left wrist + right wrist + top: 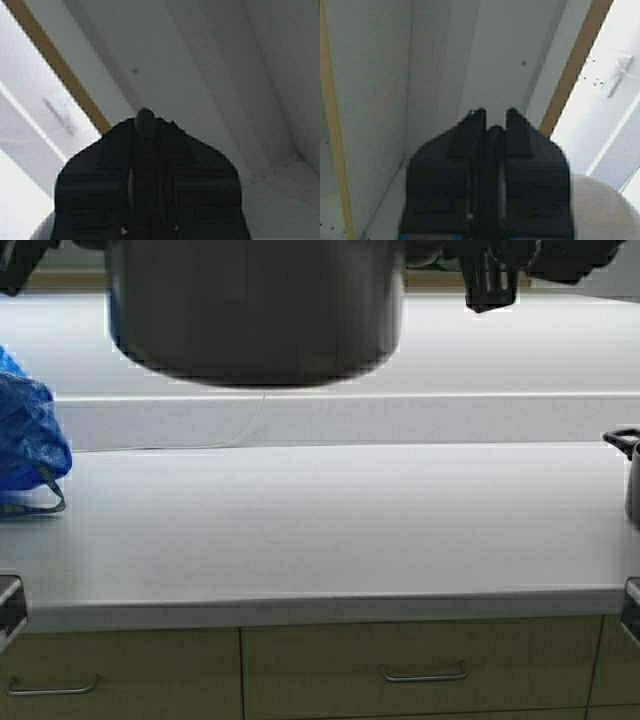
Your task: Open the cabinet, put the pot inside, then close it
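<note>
Both end effectors, left (145, 150) and right (490, 150), clamp the pot (255, 310) by its handles, level, facing the open cabinet (210, 75) directly ahead.

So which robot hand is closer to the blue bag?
Left. The left gripper is at the pot's left side, over toward the blue bag; the right gripper is across the pot, farther off.

A blue bag (28, 430) sits at the white countertop's (320, 530) left edge, above beige drawers (420, 672).
</note>
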You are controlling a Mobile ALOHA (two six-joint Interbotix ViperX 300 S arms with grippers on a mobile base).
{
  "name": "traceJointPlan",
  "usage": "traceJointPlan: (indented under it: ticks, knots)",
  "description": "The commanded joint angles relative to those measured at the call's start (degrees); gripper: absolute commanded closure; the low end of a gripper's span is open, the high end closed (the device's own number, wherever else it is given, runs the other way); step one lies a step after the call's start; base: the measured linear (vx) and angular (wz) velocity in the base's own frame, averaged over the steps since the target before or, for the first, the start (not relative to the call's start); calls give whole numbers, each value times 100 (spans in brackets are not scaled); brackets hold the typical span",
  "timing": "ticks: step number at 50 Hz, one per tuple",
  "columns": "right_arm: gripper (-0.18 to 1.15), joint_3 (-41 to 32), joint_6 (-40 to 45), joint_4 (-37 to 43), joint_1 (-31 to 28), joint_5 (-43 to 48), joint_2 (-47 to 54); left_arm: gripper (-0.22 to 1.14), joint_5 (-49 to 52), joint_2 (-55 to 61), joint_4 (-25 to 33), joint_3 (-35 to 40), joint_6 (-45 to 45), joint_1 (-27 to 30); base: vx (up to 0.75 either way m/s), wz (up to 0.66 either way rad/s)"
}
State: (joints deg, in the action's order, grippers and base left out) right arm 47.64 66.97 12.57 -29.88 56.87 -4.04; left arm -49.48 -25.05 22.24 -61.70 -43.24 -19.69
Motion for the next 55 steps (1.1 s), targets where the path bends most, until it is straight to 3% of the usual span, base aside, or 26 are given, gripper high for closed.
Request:
traceJointPlan:
  ticks: [1, 31, 55]
  knots:
    - [90, -703, -9, -255, -712, -360, -475, 90, 475, -360, 176, 580, 352, -527, 0, 0]
    - [90, -3094, -114, -176, -606, -2426, -202, 90, 1512, -97, 905, 2312, 1187, -422, 2, 1]
    - [90, -3999, -123, 79, -70, -3278, 290, 90, 2030, 940, 923, 3498, 1204, -44, 8, 4]
